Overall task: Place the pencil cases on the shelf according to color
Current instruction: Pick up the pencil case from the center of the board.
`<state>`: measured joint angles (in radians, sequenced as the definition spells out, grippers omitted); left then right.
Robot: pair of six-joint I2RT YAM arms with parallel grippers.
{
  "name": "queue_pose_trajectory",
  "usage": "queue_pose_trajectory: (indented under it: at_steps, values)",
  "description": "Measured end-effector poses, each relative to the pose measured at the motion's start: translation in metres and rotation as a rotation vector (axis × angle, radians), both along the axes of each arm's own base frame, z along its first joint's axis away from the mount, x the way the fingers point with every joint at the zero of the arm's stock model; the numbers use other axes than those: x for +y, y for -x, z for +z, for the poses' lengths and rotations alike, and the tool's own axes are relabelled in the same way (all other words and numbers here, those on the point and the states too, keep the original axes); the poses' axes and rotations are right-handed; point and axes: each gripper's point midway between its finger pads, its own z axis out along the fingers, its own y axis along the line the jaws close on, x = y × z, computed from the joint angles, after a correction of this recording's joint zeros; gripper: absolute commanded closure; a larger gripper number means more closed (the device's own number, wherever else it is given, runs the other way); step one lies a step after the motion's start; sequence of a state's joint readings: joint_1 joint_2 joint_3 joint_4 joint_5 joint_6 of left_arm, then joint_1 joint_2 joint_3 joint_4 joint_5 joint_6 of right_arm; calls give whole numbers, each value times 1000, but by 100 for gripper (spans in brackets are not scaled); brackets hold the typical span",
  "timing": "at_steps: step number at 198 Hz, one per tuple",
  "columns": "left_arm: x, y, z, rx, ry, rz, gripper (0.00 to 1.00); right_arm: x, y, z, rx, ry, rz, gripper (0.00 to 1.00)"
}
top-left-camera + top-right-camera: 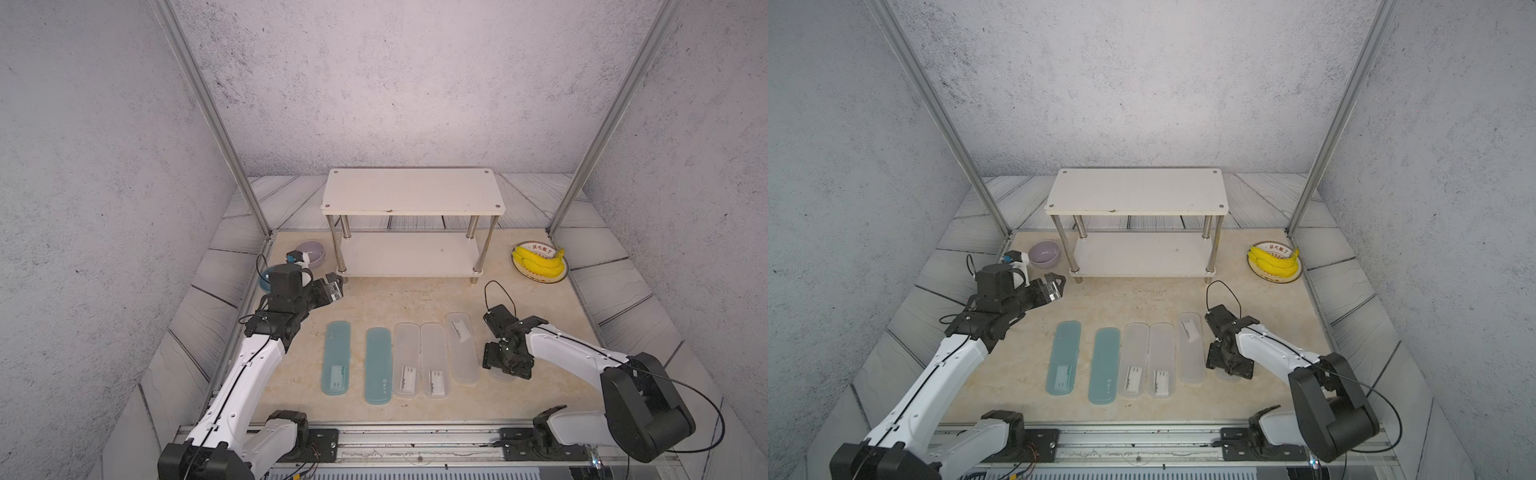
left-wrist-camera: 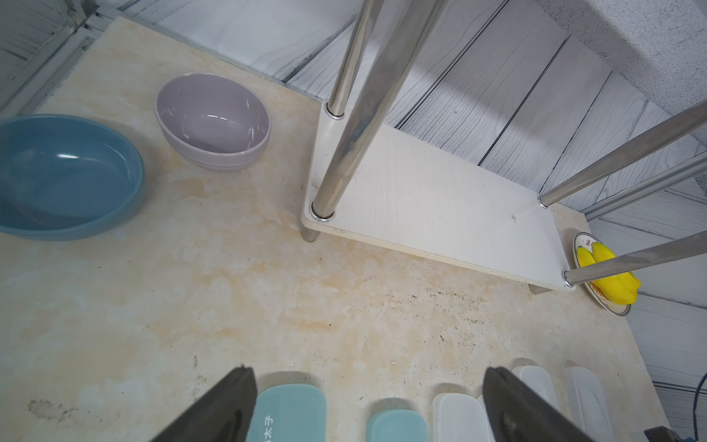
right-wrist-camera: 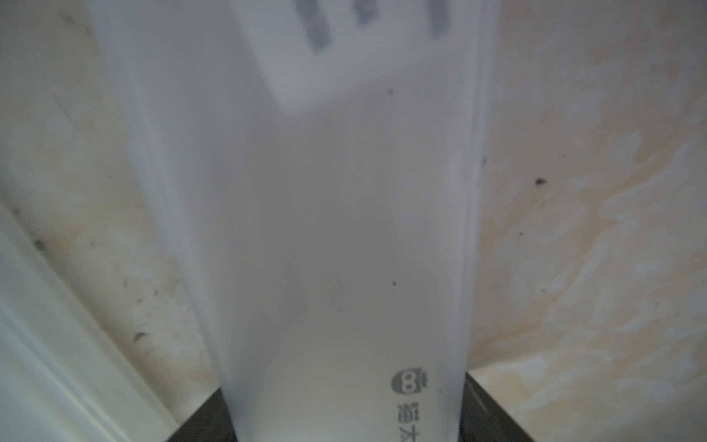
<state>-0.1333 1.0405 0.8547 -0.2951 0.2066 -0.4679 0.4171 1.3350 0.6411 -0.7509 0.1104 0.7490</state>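
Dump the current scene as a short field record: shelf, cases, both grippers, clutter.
shelf: two tiers, nothing on either
teal cases: two, flat on the table, on the left arm's side of the row
clear cases: three in the row, a fourth under the right gripper
right gripper: jaws straddle the fourth clear case; it is gripped
left gripper: open, empty, near the shelf's front leg
other: lilac bowl, blue bowl, bananas on a plate

Two teal cases (image 1: 336, 358) and three frosted cases (image 1: 433, 360) lie flat side by side at lower centre. A sixth case (image 3: 344, 229), frosted, fills the right wrist view. The white shelf (image 1: 412, 191) stands mid-frame.
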Motion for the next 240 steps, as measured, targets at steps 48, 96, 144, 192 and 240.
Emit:
queue_pose_trajectory:
  at_steps: [48, 96, 144, 192, 240]
  values:
    - [0, 2, -3, 12, -10, -3, 1, -2, 4, 18, -31, -10, 9, 43]
    - [-15, 9, 5, 13, -9, -54, 1, 18, -24, 82, -210, -91, 107, 44]
    - [-46, 21, 44, -70, 8, -149, 1, 48, -39, 167, -414, -210, 258, 45]
    - [-55, 30, 91, -162, 41, -175, 1, 68, -51, 256, -615, -305, 362, 44]
    - [-55, 31, 143, -261, 61, -182, 1, 75, -79, 331, -768, -291, 388, 44]
